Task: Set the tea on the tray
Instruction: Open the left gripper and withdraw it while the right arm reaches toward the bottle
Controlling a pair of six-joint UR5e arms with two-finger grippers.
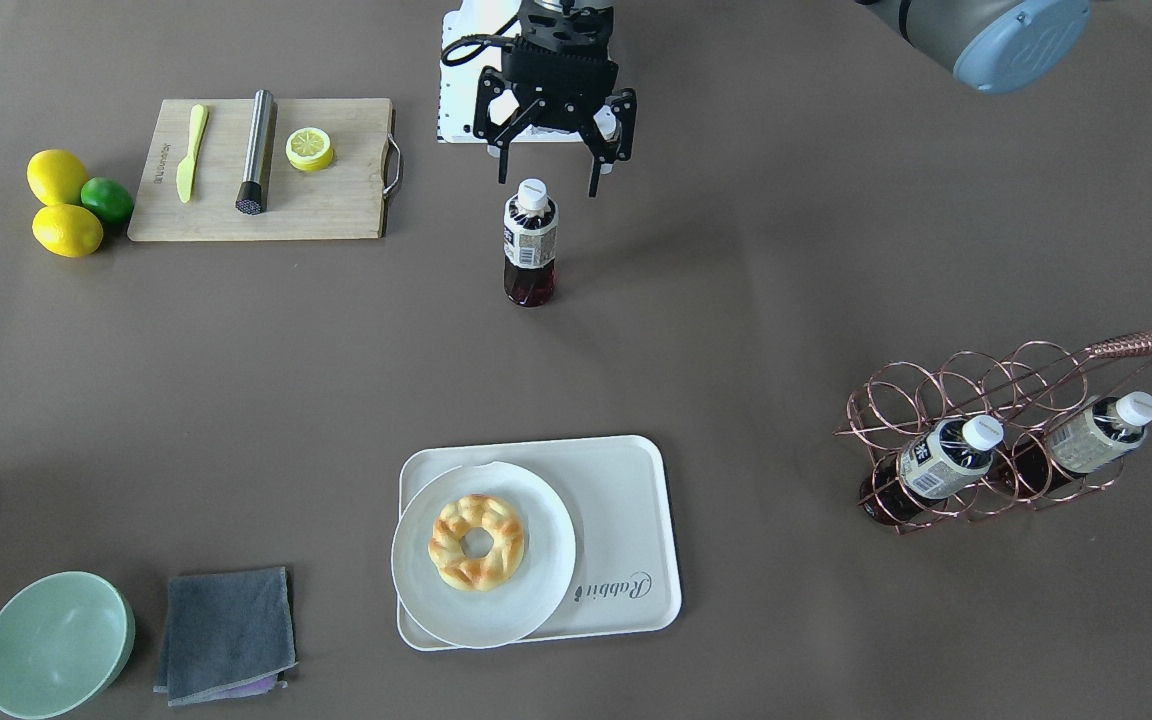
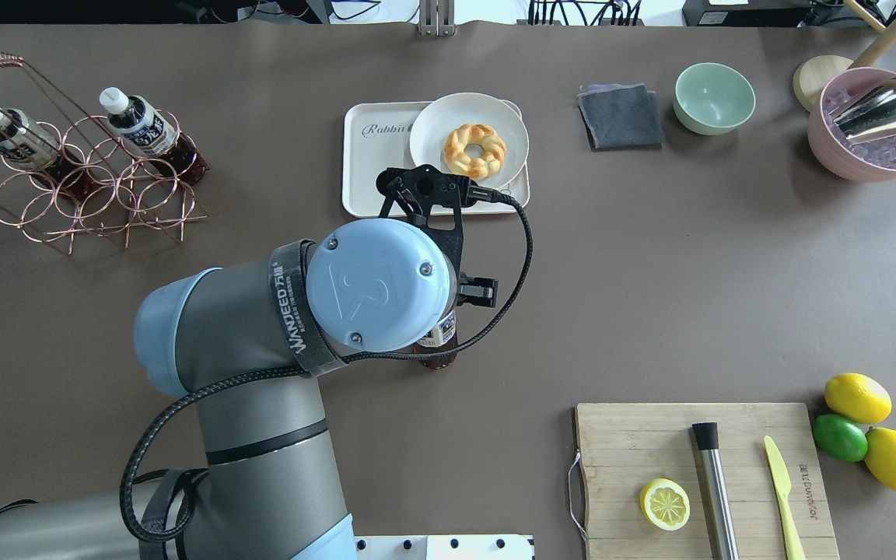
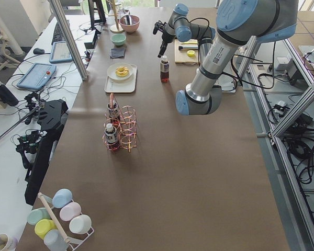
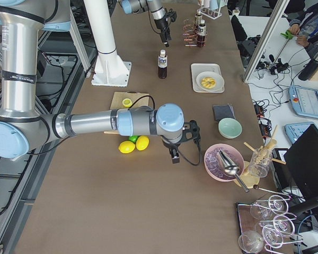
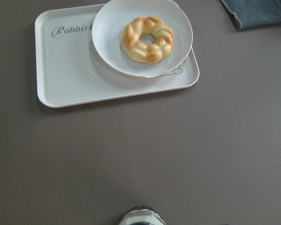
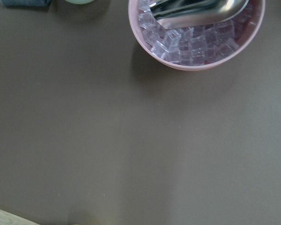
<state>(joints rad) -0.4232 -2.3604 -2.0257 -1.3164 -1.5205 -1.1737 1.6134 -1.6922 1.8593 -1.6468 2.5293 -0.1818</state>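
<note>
The tea [image 1: 530, 245] stands upright on the tabletop [image 1: 786, 280], with open room all around it. The left tool [image 1: 548, 183] hangs above it, spread wide open, not touching. The tray [image 1: 626, 500] lies well apart. A plate [image 1: 546, 590] with a doughnut [image 1: 506, 545] fills one half and pokes over the rim; the lettered half is bare. The right tool [image 4: 175, 154] is by the lemons [image 4: 142, 142]; I cannot tell if it is open.

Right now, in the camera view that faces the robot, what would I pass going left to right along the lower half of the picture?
green bowl → grey cloth → tray → copper wire rack
</note>
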